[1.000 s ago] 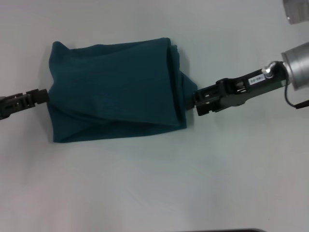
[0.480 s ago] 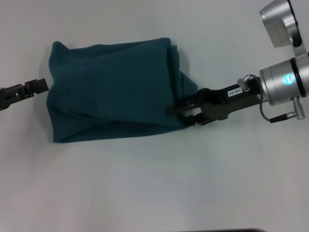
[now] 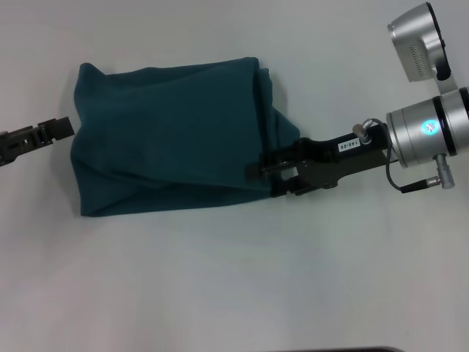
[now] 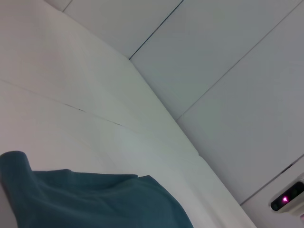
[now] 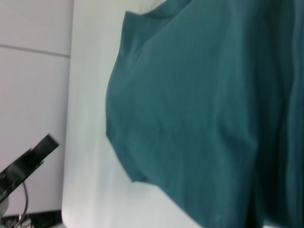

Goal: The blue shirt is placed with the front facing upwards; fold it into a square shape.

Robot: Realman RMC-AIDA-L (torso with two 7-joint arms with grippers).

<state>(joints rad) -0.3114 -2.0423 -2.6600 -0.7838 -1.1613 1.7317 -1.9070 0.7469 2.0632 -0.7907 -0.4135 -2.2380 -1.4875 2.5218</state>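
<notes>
**Mostly folded, final fold pending**

Shirt already a rough rectangle on the table, not yet square. Right gripper at the shirt's right edge, fingers part open around the hem, grip unconfirmed. Left gripper just off the left edge, holding nothing, opening unclear.

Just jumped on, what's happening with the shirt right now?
The shirt lies on the table already folded into a rough rectangle, no lettering showing. The right gripper is at its right edge, fingers over the cloth near the lower corner. The left gripper sits just off the left edge, not touching. From the head view, I can't tell whether the right one has gripped the cloth.
</notes>
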